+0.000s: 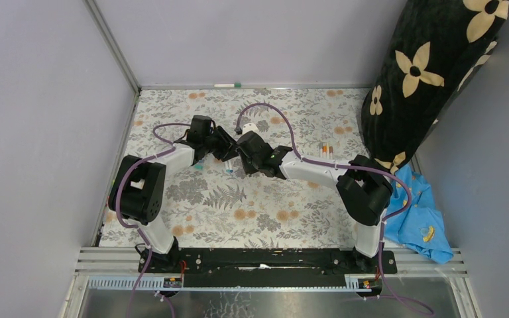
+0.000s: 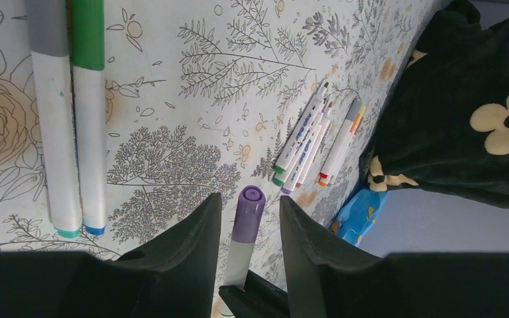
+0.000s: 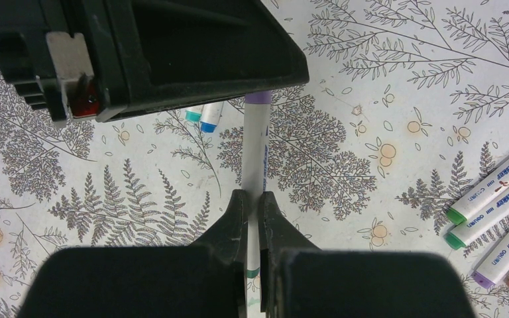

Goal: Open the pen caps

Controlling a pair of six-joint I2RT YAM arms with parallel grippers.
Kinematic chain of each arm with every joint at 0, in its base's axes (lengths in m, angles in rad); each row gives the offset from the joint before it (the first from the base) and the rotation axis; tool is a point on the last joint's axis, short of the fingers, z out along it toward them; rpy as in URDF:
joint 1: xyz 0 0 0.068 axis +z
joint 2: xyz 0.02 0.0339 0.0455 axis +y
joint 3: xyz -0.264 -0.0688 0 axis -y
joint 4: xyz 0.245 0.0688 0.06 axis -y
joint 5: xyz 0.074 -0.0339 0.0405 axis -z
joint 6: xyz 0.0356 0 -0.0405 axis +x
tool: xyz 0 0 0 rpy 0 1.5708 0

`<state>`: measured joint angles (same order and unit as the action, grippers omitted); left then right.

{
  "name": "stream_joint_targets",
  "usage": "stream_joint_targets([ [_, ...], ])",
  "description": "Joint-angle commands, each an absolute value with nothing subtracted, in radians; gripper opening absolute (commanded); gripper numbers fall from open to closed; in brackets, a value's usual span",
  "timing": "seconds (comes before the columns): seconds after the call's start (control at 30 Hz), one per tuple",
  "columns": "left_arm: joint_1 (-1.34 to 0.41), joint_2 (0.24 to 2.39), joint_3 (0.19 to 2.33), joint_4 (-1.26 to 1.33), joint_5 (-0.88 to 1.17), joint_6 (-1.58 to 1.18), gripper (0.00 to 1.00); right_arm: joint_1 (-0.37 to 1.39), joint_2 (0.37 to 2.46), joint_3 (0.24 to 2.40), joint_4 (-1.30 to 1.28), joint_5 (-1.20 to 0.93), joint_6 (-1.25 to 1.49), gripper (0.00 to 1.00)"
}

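Grey-capped pen [image 2: 54, 132] and green-capped pen [image 2: 89, 132] lie side by side on the floral table cover [image 2: 172, 99], up-left of the left gripper [image 2: 249, 199]. Left jaws are spread, straddling the purple pen cap [image 2: 248, 212] with a thin gap on each side; contact can't be confirmed. The cap sits on the white pen barrel [image 3: 256, 146], which runs into the right gripper [image 3: 252, 195], clenched tight on the barrel. A loose pen bunch [image 3: 497, 199] lies right of the right gripper.

We read "Marker", blue print, on white pens [image 3: 497, 189] lying at right of tabletop [image 3: 371, 99]; smaller print and held pen [image 3: 257, 142] lettering unreadable.
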<state>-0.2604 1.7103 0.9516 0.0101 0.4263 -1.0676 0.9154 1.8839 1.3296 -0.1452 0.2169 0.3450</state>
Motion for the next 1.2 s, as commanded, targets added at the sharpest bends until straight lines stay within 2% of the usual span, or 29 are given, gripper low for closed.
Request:
stream_joint_targets([
  [0.0,-0.264,1.717,0.967,0.063,0.451,-1.060,0.42,0.914,1.826,1.346,-0.139,0.210,0.345,0.00],
  [0.33,-0.268,1.715,0.971,0.042,0.458,-1.017,0.31,0.914,1.824,1.359,-0.160,0.206,0.341,0.00],
  [0.47,-0.268,1.710,0.981,0.018,0.451,-0.983,0.23,0.914,1.821,1.368,-0.173,0.209,0.338,0.00],
  [0.63,-0.270,1.705,0.986,-0.017,0.447,-0.947,0.01,0.914,1.811,1.380,-0.185,0.220,0.333,0.00],
  [0.77,-0.270,1.696,0.980,-0.023,0.446,-0.933,0.00,0.914,1.801,1.388,-0.191,0.219,0.328,0.01],
  [0.9,-0.270,1.673,0.977,-0.031,0.438,-0.925,0.00,0.914,1.793,1.389,-0.179,0.216,0.328,0.21],
  [0.93,-0.270,1.670,0.977,-0.031,0.437,-0.926,0.00,0.913,1.793,1.391,-0.178,0.215,0.330,0.24],
  [1.17,-0.270,1.638,0.977,-0.036,0.451,-0.937,0.00,0.912,1.819,1.421,-0.175,0.211,0.336,0.29],
])
